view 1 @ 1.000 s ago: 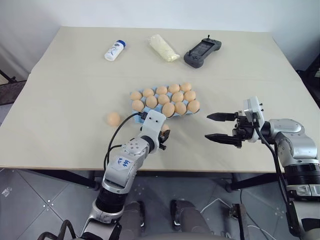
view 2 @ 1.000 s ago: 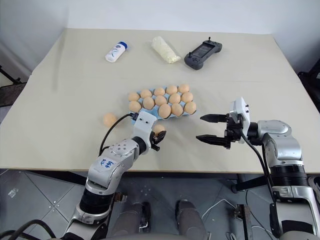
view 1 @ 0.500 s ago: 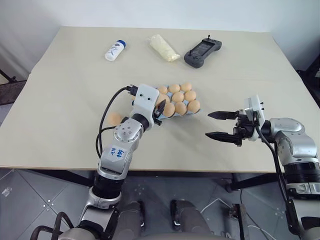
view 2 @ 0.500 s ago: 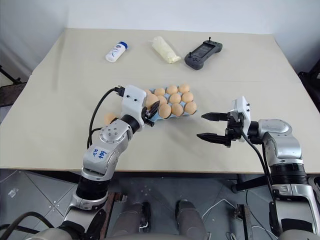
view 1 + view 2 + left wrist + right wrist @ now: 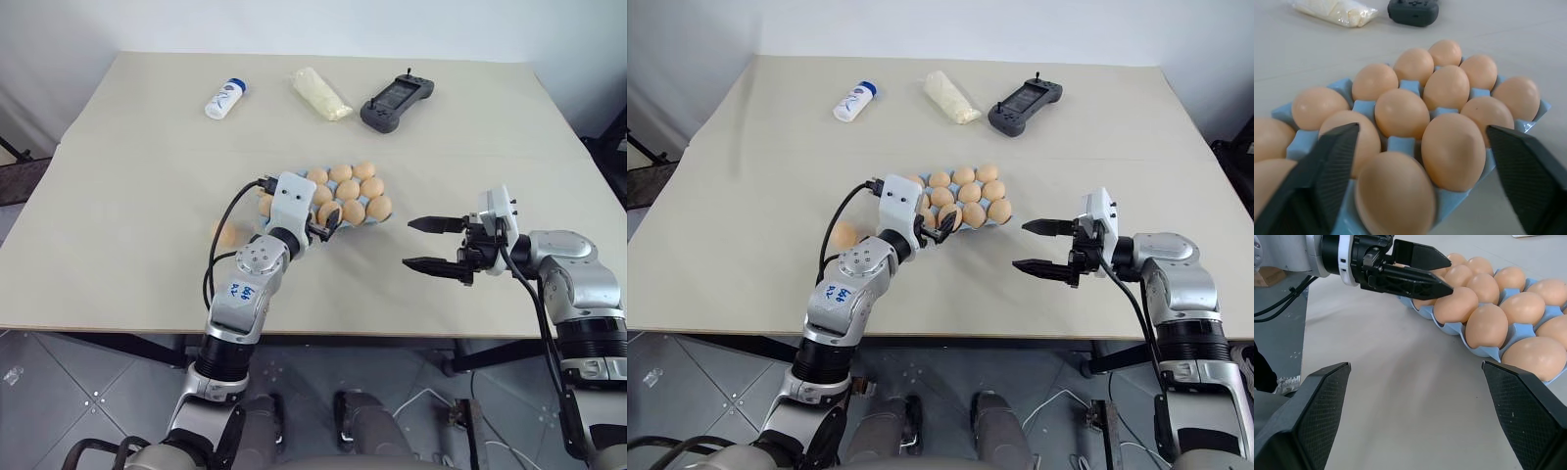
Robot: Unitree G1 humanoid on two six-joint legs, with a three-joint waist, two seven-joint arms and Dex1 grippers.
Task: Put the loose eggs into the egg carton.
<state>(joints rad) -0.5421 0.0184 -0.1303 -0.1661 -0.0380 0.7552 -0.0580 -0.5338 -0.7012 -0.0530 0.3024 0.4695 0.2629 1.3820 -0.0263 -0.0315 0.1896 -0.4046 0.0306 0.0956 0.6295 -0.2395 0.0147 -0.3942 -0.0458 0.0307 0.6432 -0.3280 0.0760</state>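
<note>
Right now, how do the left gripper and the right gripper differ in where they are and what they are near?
The left gripper sits at the near edge of the egg carton, its fingers either side of an egg seated in a cup; the right gripper hangs over bare table, apart from the carton. The left points away from the robot, the right sideways toward the carton. Both are open and empty.

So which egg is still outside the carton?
The lone egg on the bare table, left of the egg carton; the others sit in its cups.

Both tools (image 5: 326, 224) (image 5: 429, 244) gape apart.
</note>
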